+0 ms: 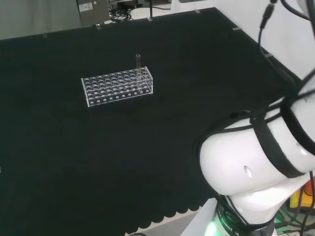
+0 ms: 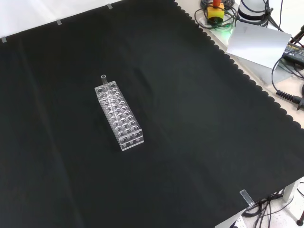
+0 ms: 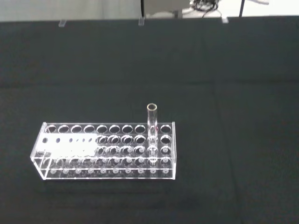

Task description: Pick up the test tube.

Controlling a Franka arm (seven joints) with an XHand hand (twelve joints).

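While I look across the table (image 1: 59, 162) in the head view, I see a clear rack (image 1: 117, 87) left of centre, with the test tube (image 1: 138, 61) standing upright in a hole near its right end, in the middle row. Further right is the arm's white link (image 1: 246, 167). I cannot tell the hand's state.

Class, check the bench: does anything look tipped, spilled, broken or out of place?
Nothing stands out. The clear rack sits flat on the black cloth, and the single test tube stands upright in a hole near one end. No spill or breakage shows.
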